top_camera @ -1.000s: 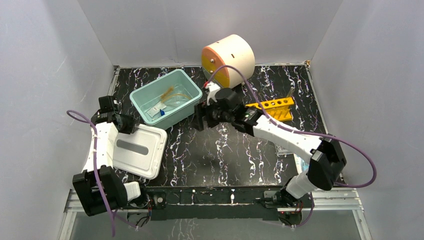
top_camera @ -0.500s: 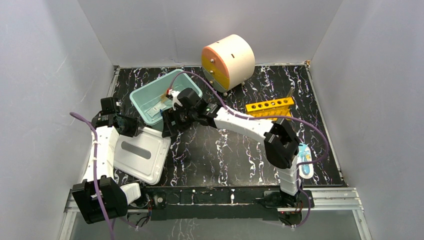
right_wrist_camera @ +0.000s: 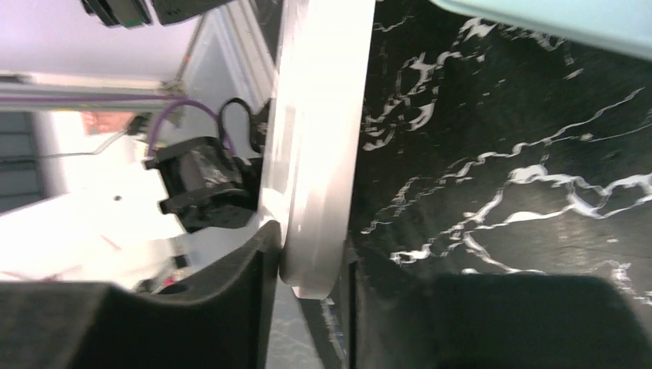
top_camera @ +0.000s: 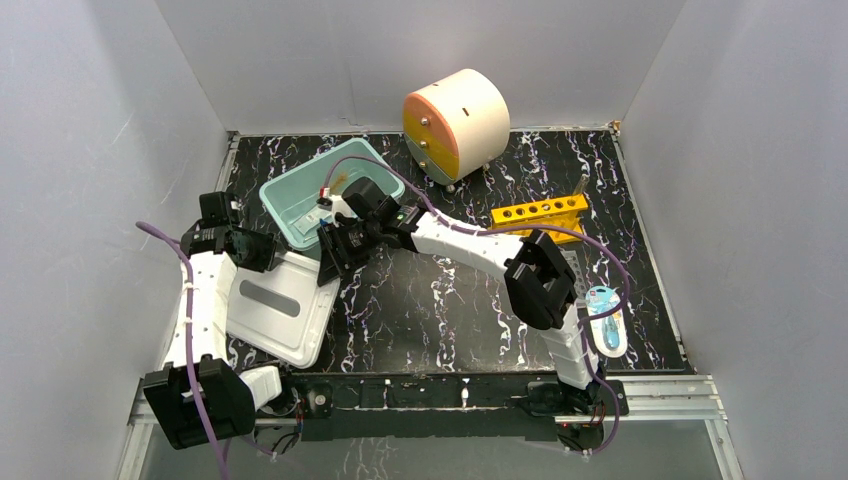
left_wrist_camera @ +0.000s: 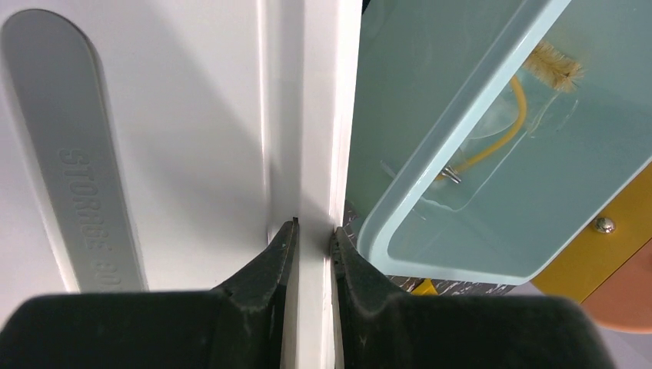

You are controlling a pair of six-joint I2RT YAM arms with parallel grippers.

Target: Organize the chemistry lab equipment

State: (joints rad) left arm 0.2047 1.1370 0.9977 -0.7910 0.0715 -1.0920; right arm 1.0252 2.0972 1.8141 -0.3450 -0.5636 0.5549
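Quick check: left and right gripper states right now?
Left gripper: shut on the white lid, pinching its rim.
Right gripper: jaws straddle the same lid's edge; whether it grips cannot be told.

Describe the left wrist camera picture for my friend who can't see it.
The left gripper pinches the rim of a white lid, seen from very close. Right of it is a pale green bin holding a brush with a yellow handle.

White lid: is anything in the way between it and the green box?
Nothing loose that I can see. The white lid lies right beside the green box. Only the two grippers are at the box's near edge.
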